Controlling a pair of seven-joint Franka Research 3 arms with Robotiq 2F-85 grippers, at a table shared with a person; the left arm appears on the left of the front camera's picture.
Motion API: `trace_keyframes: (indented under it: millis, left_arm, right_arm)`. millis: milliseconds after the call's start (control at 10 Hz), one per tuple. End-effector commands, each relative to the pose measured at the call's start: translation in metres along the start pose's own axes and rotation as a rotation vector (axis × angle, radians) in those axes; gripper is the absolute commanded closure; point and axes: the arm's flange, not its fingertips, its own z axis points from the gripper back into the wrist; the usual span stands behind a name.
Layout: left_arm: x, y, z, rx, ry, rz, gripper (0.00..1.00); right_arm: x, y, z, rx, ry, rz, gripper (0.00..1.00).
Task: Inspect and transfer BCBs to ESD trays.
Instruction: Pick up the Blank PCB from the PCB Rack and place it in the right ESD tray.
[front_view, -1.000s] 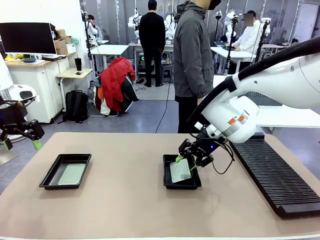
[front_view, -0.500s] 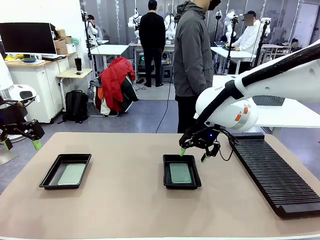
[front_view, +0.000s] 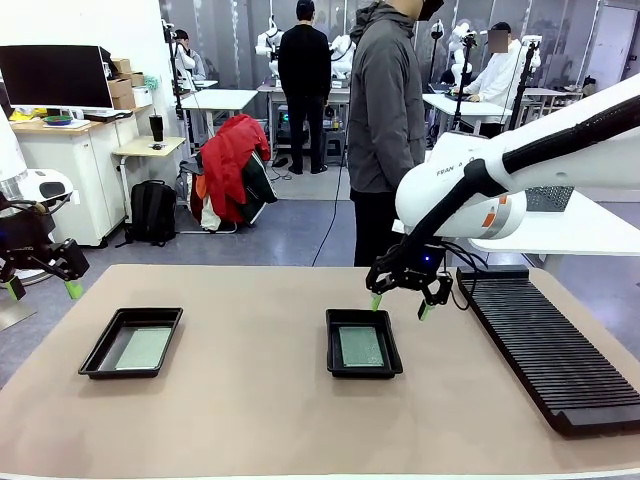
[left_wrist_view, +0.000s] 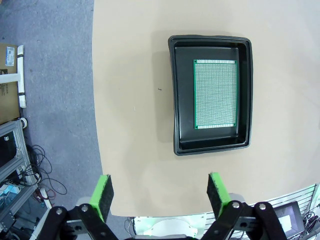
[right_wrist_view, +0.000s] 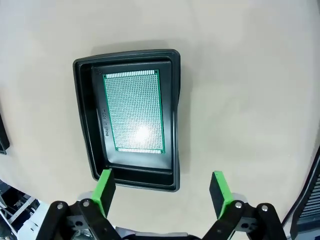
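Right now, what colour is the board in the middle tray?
Green, with a fine dotted grid, on the thin flat rectangular circuit board; clearest in the right wrist view.

Long black slotted rack (front_view: 548, 350) on the table's (front_view: 250, 410) right side. Person in grey jacket (front_view: 385, 110) standing at the far edge. Red coat (front_view: 228, 160) draped over a chair, far left.

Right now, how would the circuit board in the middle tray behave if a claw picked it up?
The board looks thin and flat, so probably stiff and light. Lying flat on the tray floor, its edges may be hard to catch.
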Motion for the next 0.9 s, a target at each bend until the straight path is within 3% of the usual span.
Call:
trace_keyframes:
  millis: [0, 800]
  left_arm:
    - [-0.0009, 0.0011, -0.0014, -0.001, 0.0, -0.007, 0.0]
    - [-0.0009, 0.0011, -0.0014, -0.001, 0.0, -0.007, 0.0]
  right_arm:
    - [0.0013, -0.0004, -0.0023, 0.002, -0.004, -0.001, 0.0]
    - [0.0013, -0.0004, -0.0023, 0.002, -0.004, -0.001, 0.0]
